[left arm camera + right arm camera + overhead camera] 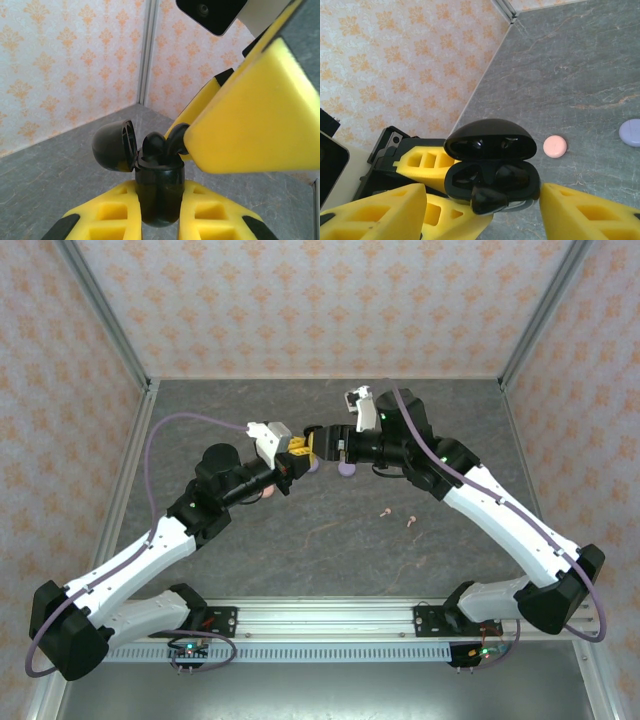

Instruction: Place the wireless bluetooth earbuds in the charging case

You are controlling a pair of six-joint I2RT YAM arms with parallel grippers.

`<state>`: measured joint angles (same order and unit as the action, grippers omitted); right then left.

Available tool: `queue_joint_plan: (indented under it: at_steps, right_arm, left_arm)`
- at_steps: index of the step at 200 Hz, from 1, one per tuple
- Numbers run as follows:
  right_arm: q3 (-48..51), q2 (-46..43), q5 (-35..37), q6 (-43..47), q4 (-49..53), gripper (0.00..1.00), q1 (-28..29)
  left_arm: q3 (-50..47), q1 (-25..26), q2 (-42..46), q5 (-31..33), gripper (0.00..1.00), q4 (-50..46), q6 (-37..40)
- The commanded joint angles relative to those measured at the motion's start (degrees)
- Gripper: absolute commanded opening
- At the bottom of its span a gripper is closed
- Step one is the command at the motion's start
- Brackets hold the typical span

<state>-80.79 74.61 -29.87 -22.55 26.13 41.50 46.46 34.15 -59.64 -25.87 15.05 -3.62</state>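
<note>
two pink earbuds (385, 512), three pucks (555, 146), one black case (492, 170)

It was a robot lab cell: a grey table (330, 550) walled by patterned panels (300, 300) on aluminium posts (105, 310), arms (140, 550) bolted to a rail (330, 618).

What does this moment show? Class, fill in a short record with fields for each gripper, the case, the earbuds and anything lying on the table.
left gripper: shut on the black charging case
right gripper: open, fingers on either side of the case
lid: hinged open
black earbud: sticking out of the case, not fully seated
on the table: two pale pink earbuds, a pink puck, two lilac pucks
</note>
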Motion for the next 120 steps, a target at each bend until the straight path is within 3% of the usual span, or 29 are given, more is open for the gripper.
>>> queue_joint_plan:
  at_steps: [1, 120]
  right_arm:
    - [-2.56, -1.32, 0.67, 1.3, 0.76, 0.63, 0.78]
    - [-2.53, -1.07, 0.36, 1.58, -2.08, 0.64, 1.04]
  left_arm:
    - [0.49, 0.48, 0.24, 1.44, 0.0, 1.4, -0.34]
    - [0.37, 0.5, 0.74, 1.58, 0.0, 1.3, -0.46]
